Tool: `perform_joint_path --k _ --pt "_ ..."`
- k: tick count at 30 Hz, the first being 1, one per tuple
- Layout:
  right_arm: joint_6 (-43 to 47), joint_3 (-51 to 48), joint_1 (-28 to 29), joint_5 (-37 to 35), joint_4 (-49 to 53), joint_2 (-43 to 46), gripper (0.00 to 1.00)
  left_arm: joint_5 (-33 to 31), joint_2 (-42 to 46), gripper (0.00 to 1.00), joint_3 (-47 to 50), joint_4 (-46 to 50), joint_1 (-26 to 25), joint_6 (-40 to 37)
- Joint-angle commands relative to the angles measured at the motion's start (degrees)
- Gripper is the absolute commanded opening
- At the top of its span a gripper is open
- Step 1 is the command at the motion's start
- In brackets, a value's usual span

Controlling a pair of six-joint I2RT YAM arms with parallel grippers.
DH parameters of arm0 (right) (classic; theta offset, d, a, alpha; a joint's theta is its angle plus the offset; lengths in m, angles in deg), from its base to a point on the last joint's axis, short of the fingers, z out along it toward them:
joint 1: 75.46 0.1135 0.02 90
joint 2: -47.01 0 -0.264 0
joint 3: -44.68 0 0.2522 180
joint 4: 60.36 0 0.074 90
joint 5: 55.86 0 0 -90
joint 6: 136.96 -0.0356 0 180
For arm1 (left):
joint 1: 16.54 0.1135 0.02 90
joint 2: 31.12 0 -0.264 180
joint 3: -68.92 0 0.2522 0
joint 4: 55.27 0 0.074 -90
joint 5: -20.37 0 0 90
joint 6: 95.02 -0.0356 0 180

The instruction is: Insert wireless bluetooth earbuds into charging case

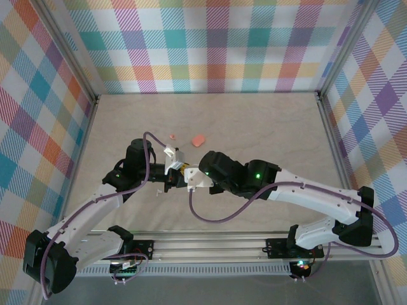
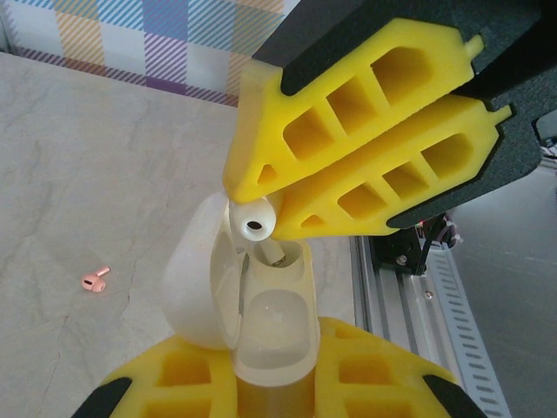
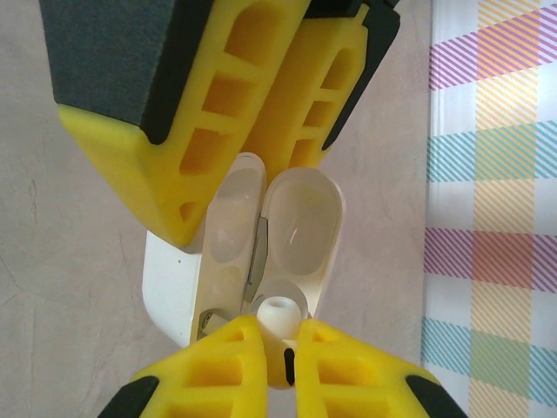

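From where I'm standing, the two arms are meeting over the middle of the table (image 1: 267, 127). The left gripper (image 2: 274, 361) is clamping its yellow fingers on the base of a white charging case (image 2: 270, 318) and holding it up off the surface. The case is standing open, with its lid (image 2: 196, 279) swung back to one side on the hinge.

The right gripper (image 3: 280, 335) is reaching in from the right, its fingers pinched narrow on a white earbud (image 2: 255, 224). That earbud is sitting right at the rim of the case's open base, over one of the wells. I can't tell whether its stem is already seated in the socket.

Farther back on the table, a salmon-pink earbud (image 1: 173, 135) is lying on its side, well apart from both grippers. Just to its right, a small pink case (image 1: 198, 139) is resting flat on the table.
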Motion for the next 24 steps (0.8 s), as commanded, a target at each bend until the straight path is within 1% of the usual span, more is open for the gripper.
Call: perform_joint_path --k 1,12,18,24 --pt "2.7 -1.4 0.5 -1.4 -0.3 0.6 0.11 2.7 0.4 0.00 -0.4 -2.5 -0.4 -1.0" --pt "6.1 -2.4 4.1 -0.9 0.2 -0.7 0.15 2.9 -1.1 0.00 -1.3 -3.1 -0.4 -1.0" --pt "7.7 -4.1 4.6 0.9 -1.3 0.3 0.17 3.4 -1.7 0.00 -1.9 -3.1 -0.4 -1.0" --pt "7.4 -4.0 4.6 0.7 -1.5 -0.1 0.19 3.4 -1.7 0.00 -2.1 -3.0 -0.4 -1.0"
